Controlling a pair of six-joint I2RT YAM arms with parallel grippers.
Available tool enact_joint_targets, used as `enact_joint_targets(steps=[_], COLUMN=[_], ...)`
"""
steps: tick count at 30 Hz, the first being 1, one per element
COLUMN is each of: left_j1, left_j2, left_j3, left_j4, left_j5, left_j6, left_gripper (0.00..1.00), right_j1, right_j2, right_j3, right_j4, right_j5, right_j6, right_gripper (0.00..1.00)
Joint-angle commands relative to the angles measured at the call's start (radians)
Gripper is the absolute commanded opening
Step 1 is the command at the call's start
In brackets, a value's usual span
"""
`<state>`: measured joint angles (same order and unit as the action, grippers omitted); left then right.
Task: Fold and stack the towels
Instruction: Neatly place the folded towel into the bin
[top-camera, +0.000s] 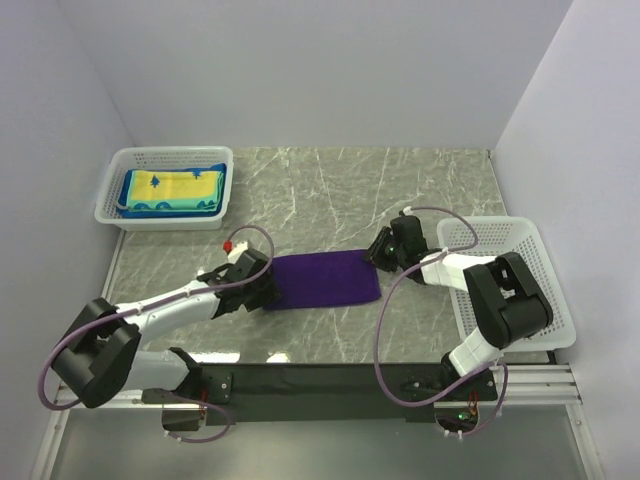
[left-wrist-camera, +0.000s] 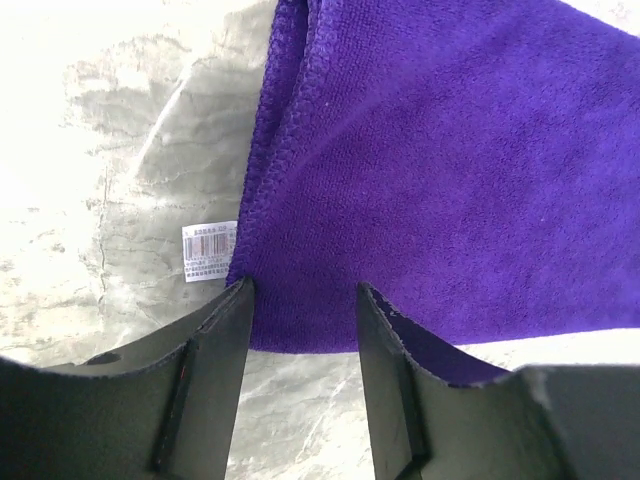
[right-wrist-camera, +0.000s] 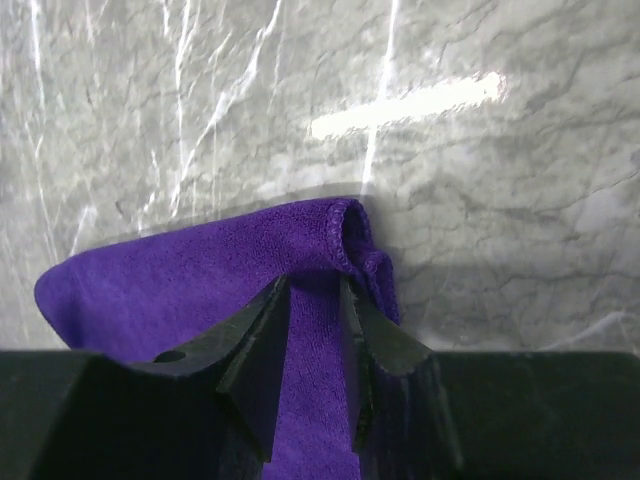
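On table (top-camera: 330, 190), purple towel (top-camera: 325, 280), right claw (right-wrist-camera: 312, 285) part-open over one end, left claw (left-wrist-camera: 303, 287) half-open astride other

Table centre: flat towel (top-camera: 325, 279) on the table (top-camera: 330, 190), long side running left to right.
Towel's left end: left gripper (left-wrist-camera: 300, 290), fingers astride the edge; label (left-wrist-camera: 210, 252) just beside it.
Towel's far right corner: right gripper (right-wrist-camera: 313, 285), fingers over the cloth beside a folded edge.
Far left: left basket (top-camera: 112, 190), folded towels (top-camera: 172, 190) inside.
Right edge: right basket (top-camera: 545, 255), beside the right arm.
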<state>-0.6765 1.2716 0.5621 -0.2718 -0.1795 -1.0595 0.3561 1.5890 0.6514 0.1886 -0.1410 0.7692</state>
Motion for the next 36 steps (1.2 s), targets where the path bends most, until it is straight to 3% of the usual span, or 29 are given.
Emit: enact_joint_targets(steps=[1,10,15,16,20,28,36], left_j1=[0.003,0.021,0.156,0.213,0.356,0.62,0.634], left_j2=[-0.015,-0.202,-0.267,-0.273,-0.268,-0.297,-0.347], left_j3=[-0.047,0.005,0.073,0.1,0.189,0.251,0.162], left_j4=[0.01,-0.142,-0.17,-0.188,-0.263,-0.314,-0.257], left_j5=[0.021,-0.029,0.07,0.077,0.083,0.084,0.083], left_j6=[-0.026,-0.013,0.07,0.108,0.222,0.426,0.432], left_gripper=[0.52,0.58,0.77,0.82,0.99,1.0,0.99], right_j1=[-0.016,-0.006,0.078,0.137,0.288,0.619,0.799], right_j2=[0.023,-0.072,-0.184,-0.193,-0.202,-0.02,0.311], right_j3=[0.031,0.114,0.224,0.243,0.33,0.513,0.813], right_j4=[-0.024,-0.146,-0.299,-0.326,-0.469,-0.558,-0.699], right_j5=[0.106,0.164,0.172,0.181,0.235,0.265,0.323], right_j6=[-0.005,-0.152,-0.356,-0.381,-0.458,-0.482,-0.553], right_gripper=[0.35,0.38,0.43,0.54,0.75,0.77,0.68])
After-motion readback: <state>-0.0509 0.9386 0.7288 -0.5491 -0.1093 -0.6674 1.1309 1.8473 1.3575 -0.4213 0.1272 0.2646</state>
